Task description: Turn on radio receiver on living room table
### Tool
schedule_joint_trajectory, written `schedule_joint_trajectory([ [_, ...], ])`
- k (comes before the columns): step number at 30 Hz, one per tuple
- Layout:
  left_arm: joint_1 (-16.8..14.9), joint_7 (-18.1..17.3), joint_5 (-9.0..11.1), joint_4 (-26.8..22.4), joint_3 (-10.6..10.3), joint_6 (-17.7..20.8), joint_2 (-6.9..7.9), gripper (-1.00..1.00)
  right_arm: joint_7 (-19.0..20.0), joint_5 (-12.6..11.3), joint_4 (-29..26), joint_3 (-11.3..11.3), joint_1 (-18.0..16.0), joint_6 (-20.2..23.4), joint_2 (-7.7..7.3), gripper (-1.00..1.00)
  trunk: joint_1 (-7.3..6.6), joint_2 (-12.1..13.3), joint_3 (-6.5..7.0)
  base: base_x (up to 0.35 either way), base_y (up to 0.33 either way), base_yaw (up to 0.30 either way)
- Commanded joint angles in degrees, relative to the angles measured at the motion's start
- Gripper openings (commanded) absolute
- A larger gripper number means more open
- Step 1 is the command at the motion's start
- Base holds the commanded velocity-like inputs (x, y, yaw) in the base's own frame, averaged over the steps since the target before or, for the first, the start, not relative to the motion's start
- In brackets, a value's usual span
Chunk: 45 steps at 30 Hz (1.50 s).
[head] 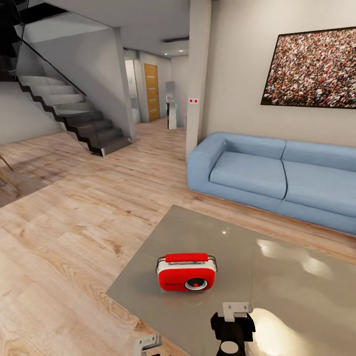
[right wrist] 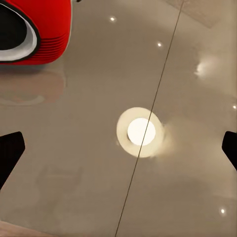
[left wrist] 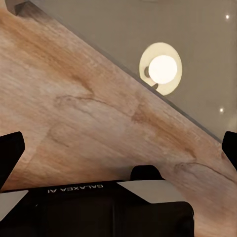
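A simulated living room seen from the robot's head camera. A light wood floor (head: 74, 222) runs from the lower left of the frame up to a grey staircase (head: 74, 116) at upper left. A long light-blue sofa (head: 277, 175) sits at right of centre against a beige wall, and above it, at upper right, hangs a large framed picture of a crowd (head: 311, 69).

The low worktop (head: 306, 296), glossy grey-beige and reflecting ceiling lights, fills the lower right of the frame. On it, just below centre, the small red radio receiver (head: 186, 273) stands upright with its round dial facing the camera, its red handle on top and white trim at the sides. It is near the worktop's left edge.

At the bottom edge, the right end effector (head: 235, 321) rises dark over the worktop, below and to the right of the radio and apart from it. The left end effector (head: 147, 342) peeks in at the bottom, left of the right one, by the worktop's edge.

In the right wrist view, both finger tips sit at the far sides of the frame, spread wide, with nothing between them but glossy worktop; part of the radio is in the upper left corner. In the left wrist view the fingers (left wrist: 10, 155) are likewise spread wide and empty, over wood floor and the worktop's edge.
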Motion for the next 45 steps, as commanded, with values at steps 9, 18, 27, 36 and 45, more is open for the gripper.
schedule_joint_trajectory([
  [9,0.0,-0.1,0.0,0.0,0.0,-0.1,0.00,1.00,0.0,0.0,0.0,-0.1,0.0,0.0,0.01,1.00,0.00,0.0,0.00,0.000,0.016,0.000],
  [18,0.0,-0.2,-0.1,0.1,0.0,-0.1,0.00,1.00,0.0,0.0,0.0,-0.1,0.0,0.0,0.02,1.00,0.00,0.0,0.00,0.000,0.291,0.000],
  [27,0.0,-0.2,-0.1,0.1,0.0,-0.1,0.00,1.00,0.0,0.0,0.0,-0.1,0.0,0.0,0.04,1.00,0.00,0.0,0.00,0.000,0.195,0.000],
  [36,0.0,-0.1,-0.1,0.1,0.0,-0.1,0.00,1.00,0.0,0.0,0.0,-0.1,0.0,0.0,0.00,1.00,0.00,0.0,0.00,0.000,0.010,0.000],
  [45,0.0,-0.1,-0.1,0.1,0.0,-0.1,0.00,1.00,0.0,0.0,0.0,-0.1,0.0,0.0,0.00,1.00,0.00,0.0,0.00,0.005,0.000,0.000],
])
